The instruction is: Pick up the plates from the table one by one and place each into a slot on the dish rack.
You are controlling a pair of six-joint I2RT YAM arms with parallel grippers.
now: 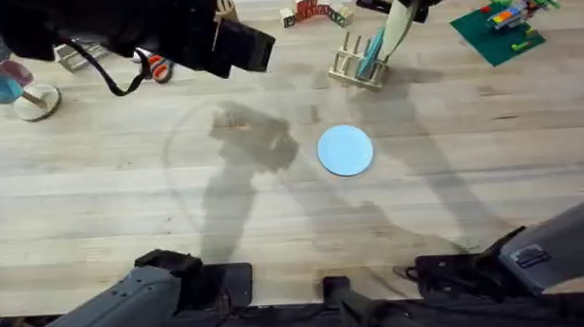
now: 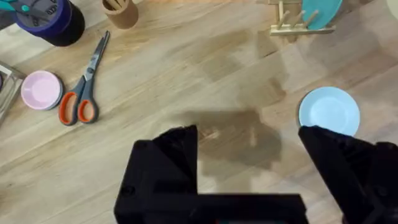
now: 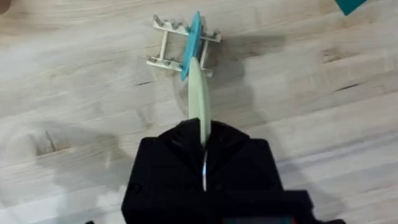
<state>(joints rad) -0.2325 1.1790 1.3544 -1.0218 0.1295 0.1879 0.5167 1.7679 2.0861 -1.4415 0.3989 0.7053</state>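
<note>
Plates in three positions: a light blue plate (image 1: pixel 345 149) lay flat on the bare table (image 1: pixel 124 202), near its middle; a teal plate (image 1: pixel 375 57) stood on edge in the dish rack (image 1: pixel 355 68); and a cream plate (image 1: pixel 397 26) was clamped edge-on between the closed fingers of the right gripper (image 1: pixel 404 5), above the rack. In the right wrist view the cream plate (image 3: pixel 199 102) ran as a thin pale strip from the right gripper (image 3: pixel 203 140) toward the dish rack (image 3: pixel 180 46), its far edge just beside the teal plate (image 3: pixel 193 40) and the upright pegs; whether it touched the rack could not be told. The rack stood at the far side of the table, between a cluster of small blocks (image 1: pixel 309 6) and a green baseplate with toy bricks (image 1: pixel 503 20). The left gripper (image 2: pixel 249 152) hung over the table with its jaws spread wide and nothing between them, bare wood and its own shadow beneath; the light blue plate (image 2: pixel 329 111) lay well away from it, near the middle of the table. Farther off in the left wrist view lay orange-handled scissors (image 2: pixel 84 87), a small pink dish (image 2: pixel 41 89) and a dark cup (image 2: pixel 53 18)
</note>
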